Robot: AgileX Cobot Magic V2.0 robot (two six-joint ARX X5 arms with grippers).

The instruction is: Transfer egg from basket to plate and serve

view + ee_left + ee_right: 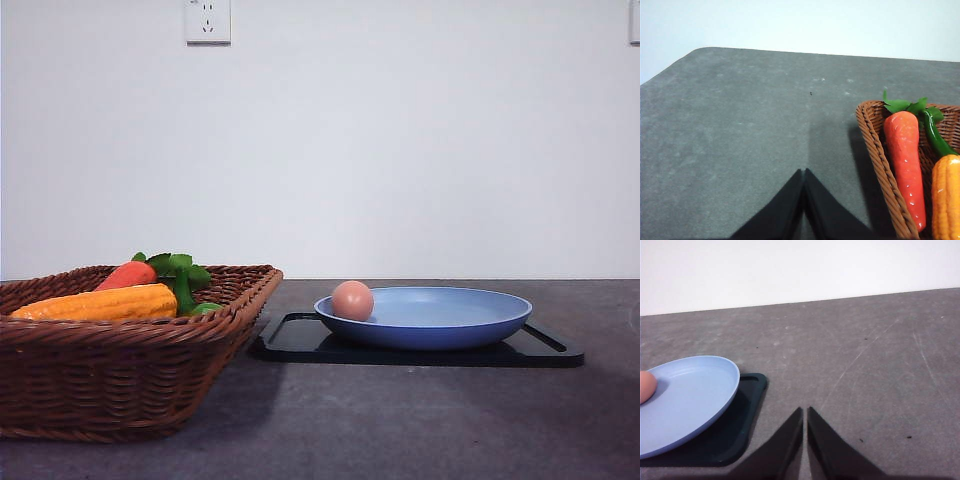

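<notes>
Front view: the small smooth pinkish-brown egg (352, 300) rests inside the large round matte light-blue plate (450, 320), against its left inner rim. The plate sits on a flat black rectangular tray with handles (300, 340). The wide dark-brown woven wicker basket (120, 370) stands just beside the tray, to its left, holding an orange-red carrot (127, 275) and a yellow-orange corn cob (100, 303); no egg is visible in it.

Right wrist view: the right gripper (805, 412) has its two black fingers drawn almost together, only a thin slit between them, and holds nothing. The plate and tray lie to one side of the fingers and near them; the tray's corner is the closest part.

Left wrist view: the left gripper (804, 175) is pressed closed and empty over bare grey tabletop (740, 125), with the basket rim off to its side.

Judgement: the transfer appears done and serving remains. The governing relation is that the tray lies nearer the right arm, its long axis running left to right across the table, so its right-hand handle is the likelier grasp.
</notes>
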